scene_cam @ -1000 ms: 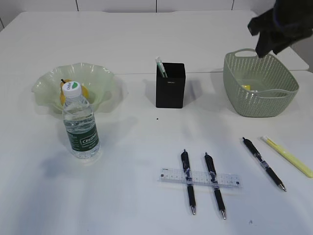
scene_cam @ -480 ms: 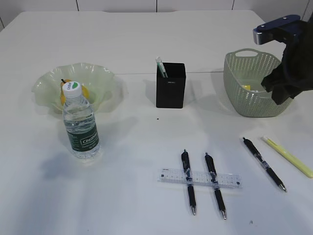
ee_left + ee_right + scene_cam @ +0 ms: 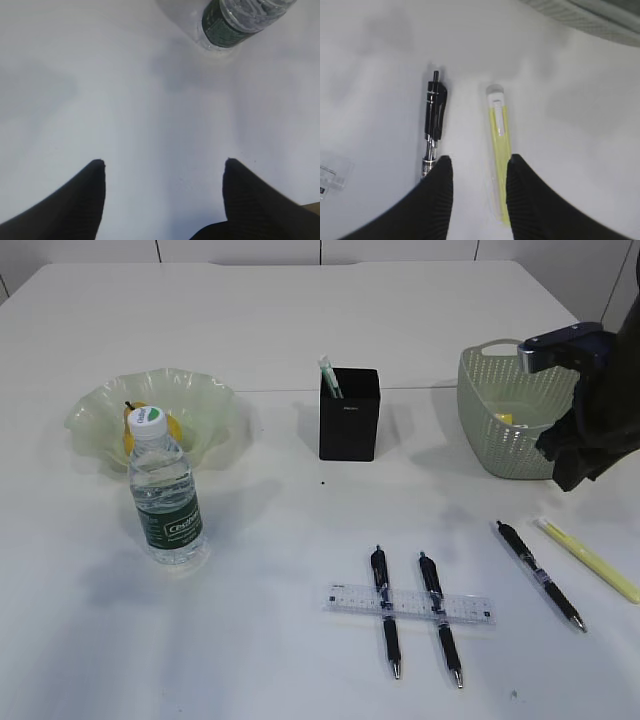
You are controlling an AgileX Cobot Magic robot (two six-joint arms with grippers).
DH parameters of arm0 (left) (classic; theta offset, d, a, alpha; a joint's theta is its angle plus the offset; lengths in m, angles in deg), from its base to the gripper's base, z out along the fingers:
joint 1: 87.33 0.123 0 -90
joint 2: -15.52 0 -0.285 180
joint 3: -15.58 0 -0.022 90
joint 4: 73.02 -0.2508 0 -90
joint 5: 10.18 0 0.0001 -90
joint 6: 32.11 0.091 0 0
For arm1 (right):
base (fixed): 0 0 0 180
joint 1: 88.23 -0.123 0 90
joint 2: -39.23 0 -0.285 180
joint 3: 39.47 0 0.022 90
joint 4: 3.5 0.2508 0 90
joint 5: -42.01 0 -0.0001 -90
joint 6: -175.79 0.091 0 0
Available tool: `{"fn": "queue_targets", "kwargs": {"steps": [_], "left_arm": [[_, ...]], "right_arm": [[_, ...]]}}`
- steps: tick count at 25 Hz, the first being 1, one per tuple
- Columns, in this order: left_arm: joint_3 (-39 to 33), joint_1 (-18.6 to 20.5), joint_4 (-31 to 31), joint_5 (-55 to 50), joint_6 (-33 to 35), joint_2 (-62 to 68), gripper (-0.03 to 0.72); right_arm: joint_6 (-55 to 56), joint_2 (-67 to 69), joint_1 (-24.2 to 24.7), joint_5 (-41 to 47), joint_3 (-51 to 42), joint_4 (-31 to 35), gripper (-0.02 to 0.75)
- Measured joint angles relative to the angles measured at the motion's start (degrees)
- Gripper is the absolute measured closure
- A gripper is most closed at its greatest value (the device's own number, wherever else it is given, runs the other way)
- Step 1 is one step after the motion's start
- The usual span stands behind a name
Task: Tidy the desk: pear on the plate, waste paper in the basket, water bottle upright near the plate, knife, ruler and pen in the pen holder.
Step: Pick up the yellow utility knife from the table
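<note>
A water bottle (image 3: 165, 495) stands upright in front of the green glass plate (image 3: 205, 400), where the pear (image 3: 133, 432) lies half hidden behind it. The black pen holder (image 3: 349, 418) has a green-white stick (image 3: 328, 376) in it. A clear ruler (image 3: 408, 604) lies under two black pens (image 3: 386, 612) (image 3: 441, 620); a third pen (image 3: 538, 573) (image 3: 434, 120) lies to the right. My right gripper (image 3: 566, 478) (image 3: 477, 161) hangs open over a slim yellow stick (image 3: 590, 561) (image 3: 498, 142), pen or knife I cannot tell. My left gripper (image 3: 164, 162) is open over bare table. Waste paper is out of view.
The green basket (image 3: 520, 445) stands at the back right, partly behind my right arm, with a small yellow bit (image 3: 503, 420) inside. The bottle's base (image 3: 239, 20) shows at the top of the left wrist view. The table's right edge is well beyond the yellow stick.
My right arm has come down from above the basket toward the front, and now hangs lower beside the basket over the yellow stick. Nothing on the table has moved.
</note>
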Motion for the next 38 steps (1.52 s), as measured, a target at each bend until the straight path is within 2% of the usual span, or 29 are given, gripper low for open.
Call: {"fn": "queue_targets", "kwargs": {"steps": [16,38], "left_arm": [[0.0,0.0,-0.26,0.0,0.0,0.0,0.169],[0.0,0.0,-0.43,0.0,0.0,0.0,0.171]], "right_arm": [[-3.93,7.33,3.15,-2.49,0.0,0.94,0.467],[-5.35,11.33,3.15,-5.95,0.0,1.4,0.467]]}}
